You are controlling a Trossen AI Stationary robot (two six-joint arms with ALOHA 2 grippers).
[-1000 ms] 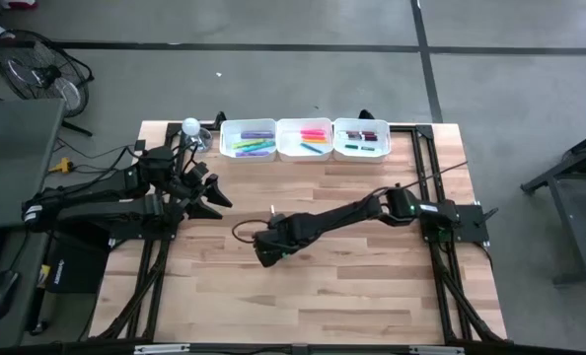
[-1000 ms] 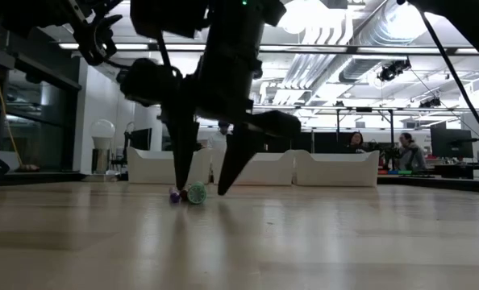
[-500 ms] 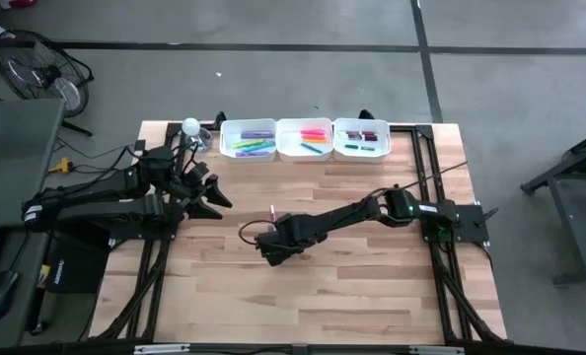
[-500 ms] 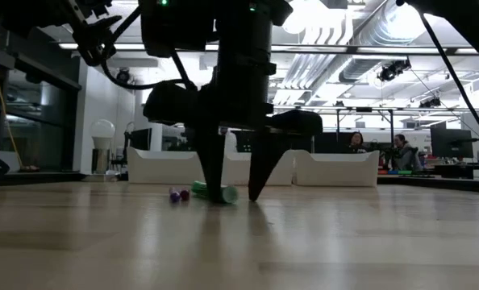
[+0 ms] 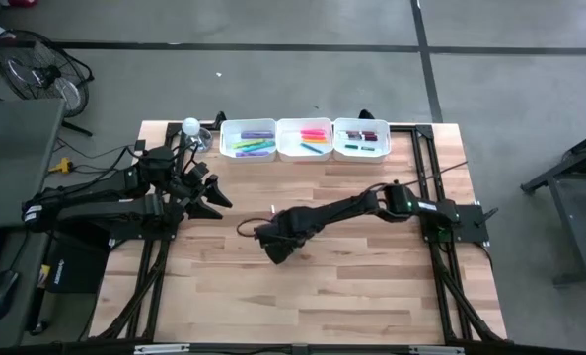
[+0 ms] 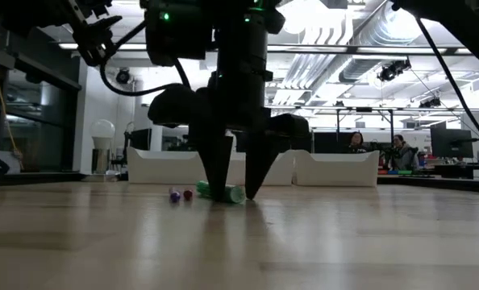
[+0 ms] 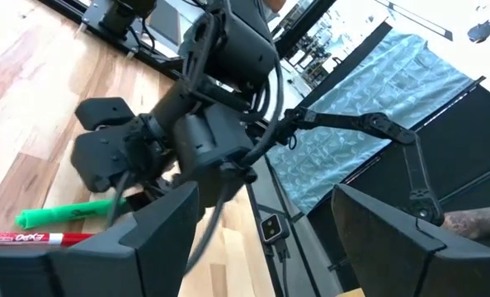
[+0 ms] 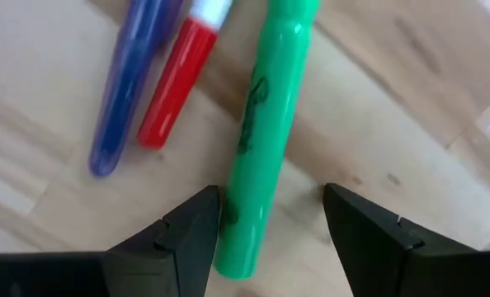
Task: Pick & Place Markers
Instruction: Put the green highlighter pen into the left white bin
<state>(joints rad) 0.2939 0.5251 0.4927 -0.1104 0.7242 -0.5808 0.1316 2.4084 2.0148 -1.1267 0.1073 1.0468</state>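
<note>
Three markers lie flat on the wooden table near its middle: a green one (image 8: 261, 124), a red one (image 8: 175, 82) and a blue one (image 8: 129, 82). In the low view the green marker (image 6: 227, 193) lies beside the ends of the red (image 6: 188, 194) and blue (image 6: 174, 194) ones. My right gripper (image 5: 276, 242) points straight down over the green marker, open, with one finger on each side of it (image 6: 235, 192). My left gripper (image 5: 214, 197) waits open, raised at the table's left side. My right gripper straddles the green marker near one end (image 8: 241, 239), coming from above with the fingers across it. One finger (image 8: 191, 235) stands right against the marker's side; whether it touches, I cannot tell. The marker lies flat on the table.
Three white trays (image 5: 248, 140), (image 5: 304, 139), (image 5: 361, 138) with several markers in them stand in a row at the table's far edge. A small white ball (image 5: 190, 126) sits at the far left corner. Bare wood stretches toward the near edge.
My right gripper has shifted a little toward the table's right edge and rolled about its wrist, its fingers now on either side of the green marker. The green marker has turned about on the table, from end-on in the low view to lying sideways.
</note>
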